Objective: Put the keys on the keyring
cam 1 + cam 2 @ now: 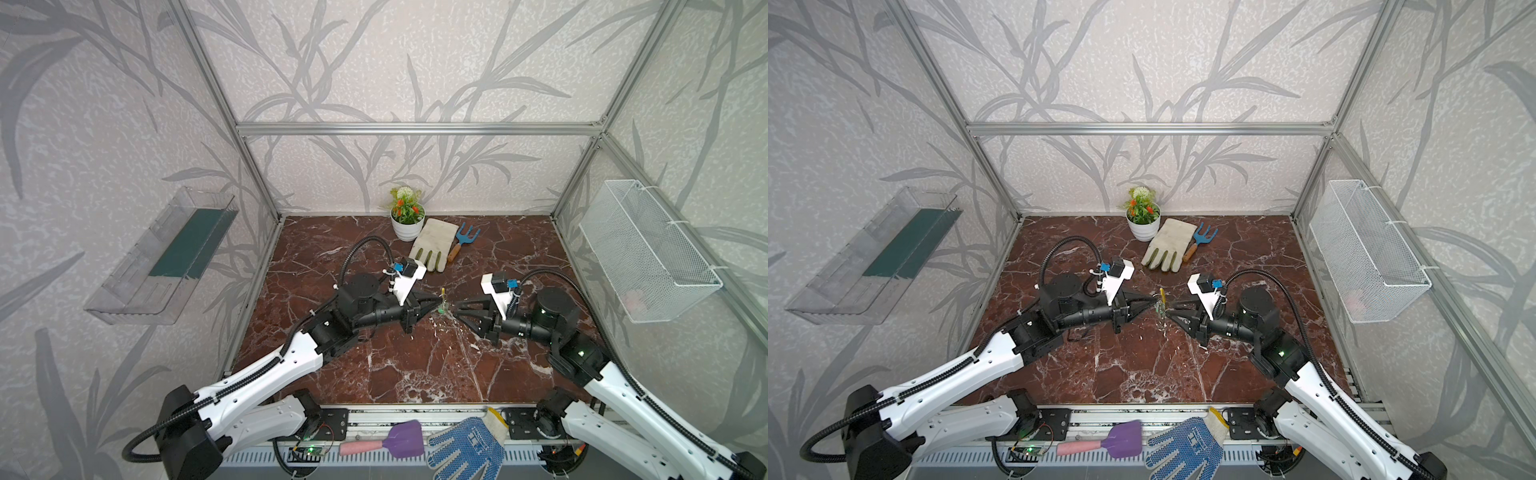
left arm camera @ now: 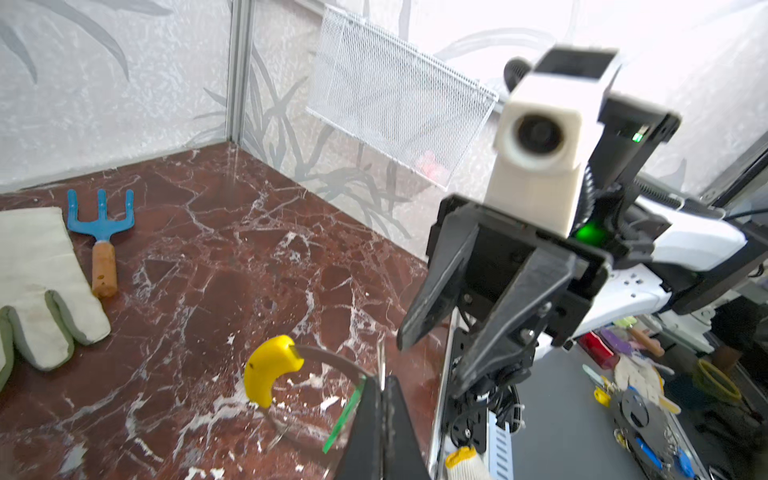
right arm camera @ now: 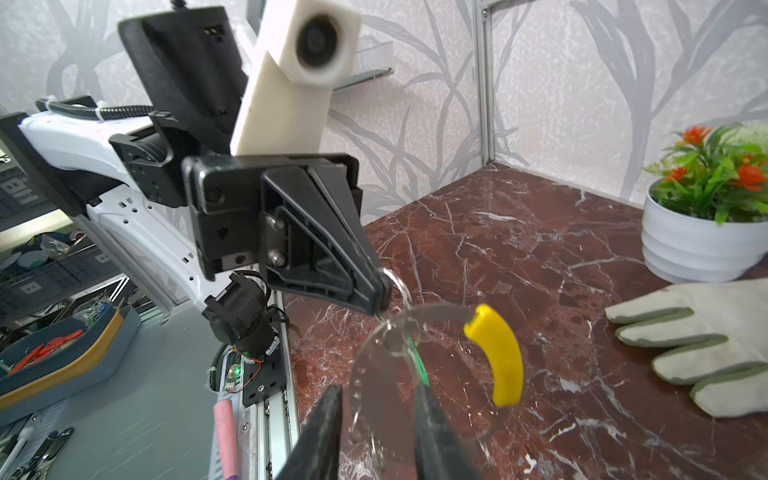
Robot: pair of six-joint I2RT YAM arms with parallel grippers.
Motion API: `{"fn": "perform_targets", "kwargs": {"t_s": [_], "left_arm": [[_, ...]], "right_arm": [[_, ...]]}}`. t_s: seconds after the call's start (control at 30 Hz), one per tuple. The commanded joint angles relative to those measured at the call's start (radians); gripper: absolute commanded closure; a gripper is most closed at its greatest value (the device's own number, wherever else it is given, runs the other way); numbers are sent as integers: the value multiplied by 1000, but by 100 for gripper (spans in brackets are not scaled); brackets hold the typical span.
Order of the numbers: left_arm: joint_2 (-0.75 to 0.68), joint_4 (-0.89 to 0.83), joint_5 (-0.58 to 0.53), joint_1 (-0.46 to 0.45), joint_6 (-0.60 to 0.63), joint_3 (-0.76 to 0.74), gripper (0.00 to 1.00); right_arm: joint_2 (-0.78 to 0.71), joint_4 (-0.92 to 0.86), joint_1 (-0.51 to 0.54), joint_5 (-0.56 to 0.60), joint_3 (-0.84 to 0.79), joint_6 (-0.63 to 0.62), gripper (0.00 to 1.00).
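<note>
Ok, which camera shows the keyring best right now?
Right wrist: the keyring shows most of its hoop, yellow sleeve included, hanging from the left gripper. The left wrist view catches only the sleeve and an arc; both top views show a speck.

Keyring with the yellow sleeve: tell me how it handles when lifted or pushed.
Likely stiff: the keyring holds a round arc while hanging from the shut left gripper. Probably light: a thin band held by one pinch. Apt to swing, gripped at its edge, with the yellow sleeve weighting one side.
</note>
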Motion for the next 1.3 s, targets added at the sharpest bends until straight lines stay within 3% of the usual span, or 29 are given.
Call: {"fn": "perform_targets", "kwargs": {"t_s": [0.0,0.27,1.0,1.27], "left_arm": [[-17,282,-19,5,-79,-43,100],[-5,380,15,4,-89,-77,100],[17,363,47,3,-103,-55,100],[14,358,47,4,-104,-54,100]], "right_arm": [[-11,120,6,35,-29,75,70],[0,246,6,64,-61,95,69],[135,486,31,5,-76,132,65],[157,537,30,-20,-92,147,76]]}}
